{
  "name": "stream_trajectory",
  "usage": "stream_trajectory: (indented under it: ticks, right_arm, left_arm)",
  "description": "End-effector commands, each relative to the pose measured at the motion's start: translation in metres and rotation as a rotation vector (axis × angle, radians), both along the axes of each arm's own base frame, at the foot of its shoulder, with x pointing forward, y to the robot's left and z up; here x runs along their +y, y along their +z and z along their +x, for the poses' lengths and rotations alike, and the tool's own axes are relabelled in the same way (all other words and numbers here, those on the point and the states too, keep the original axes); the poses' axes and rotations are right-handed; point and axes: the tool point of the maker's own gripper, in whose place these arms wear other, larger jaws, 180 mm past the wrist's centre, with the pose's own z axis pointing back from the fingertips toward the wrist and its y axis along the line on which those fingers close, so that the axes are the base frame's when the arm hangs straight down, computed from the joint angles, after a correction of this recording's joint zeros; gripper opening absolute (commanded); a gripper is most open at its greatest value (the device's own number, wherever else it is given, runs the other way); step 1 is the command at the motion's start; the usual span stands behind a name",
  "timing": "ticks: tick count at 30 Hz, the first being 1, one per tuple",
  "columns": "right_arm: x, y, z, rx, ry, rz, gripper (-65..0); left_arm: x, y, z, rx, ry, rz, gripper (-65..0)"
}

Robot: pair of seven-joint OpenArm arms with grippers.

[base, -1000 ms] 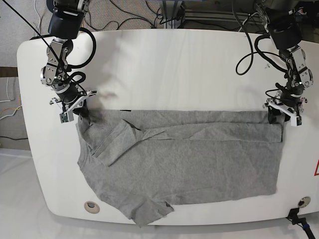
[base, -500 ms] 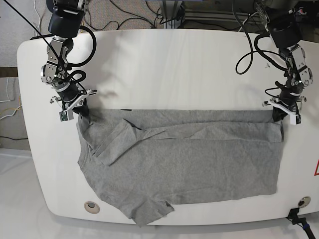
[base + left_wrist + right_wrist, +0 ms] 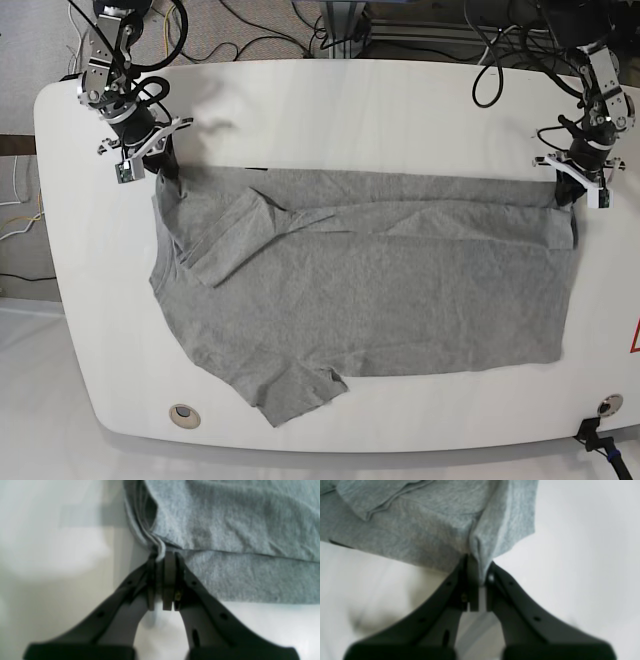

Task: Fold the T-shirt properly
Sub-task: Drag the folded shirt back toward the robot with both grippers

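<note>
The grey T-shirt [image 3: 370,290] lies spread on the white table [image 3: 350,110], its far edge folded over into a band. My left gripper [image 3: 571,188] is at the shirt's far right corner, and in the left wrist view it [image 3: 162,556] is shut on a bunched edge of the T-shirt [image 3: 237,530]. My right gripper [image 3: 160,163] is at the far left corner. In the right wrist view it [image 3: 477,563] pinches a fold of the T-shirt [image 3: 407,525]. A sleeve [image 3: 300,392] sticks out toward the front edge.
Bare white tabletop stretches behind the shirt's far edge. Two round fittings sit near the table's front edge, one at the left [image 3: 183,414] and one at the right [image 3: 607,405]. Cables [image 3: 330,30] hang behind the table.
My left gripper has shut on the shirt's far right corner. Both arms then moved toward the table's back edge, pulling the shirt's far edge along and stretching the cloth.
</note>
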Motion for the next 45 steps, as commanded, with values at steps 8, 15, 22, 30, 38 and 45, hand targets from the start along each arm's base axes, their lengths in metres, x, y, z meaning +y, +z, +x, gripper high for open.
stream_trajectory:
  ticks: [8, 15, 22, 30, 38, 45]
  right_arm:
    - [0.004, 0.000, -0.064, 0.101, 0.065, -0.069, -65.0]
    - [-0.029, 0.005, -0.087, 0.122, -0.031, -0.106, -65.0]
    - [-0.029, -0.003, -0.112, 0.178, -0.032, -0.106, -65.0]
    - [-0.024, -0.007, -0.118, 0.189, -0.044, -0.089, -65.0]
    - [-0.024, -0.006, -0.115, 0.181, -0.049, -0.089, -65.0]
    - [-0.021, 0.007, -0.102, 0.124, -0.075, -0.030, -50.8]
  left_arm:
    - [-0.012, -0.001, -0.065, 0.112, -0.085, 0.091, -65.0]
    - [-0.009, 0.001, -0.114, 0.172, -0.067, 0.115, -65.0]
    - [-0.006, -0.006, -0.140, 0.226, -0.059, 0.115, -65.0]
    - [-0.022, -0.009, -0.148, 0.278, -0.147, 0.085, -65.0]
    - [-0.022, -0.008, -0.146, 0.270, -0.147, 0.087, -50.0]
    - [-0.017, -0.002, -0.132, 0.245, -0.155, 0.105, -32.6]
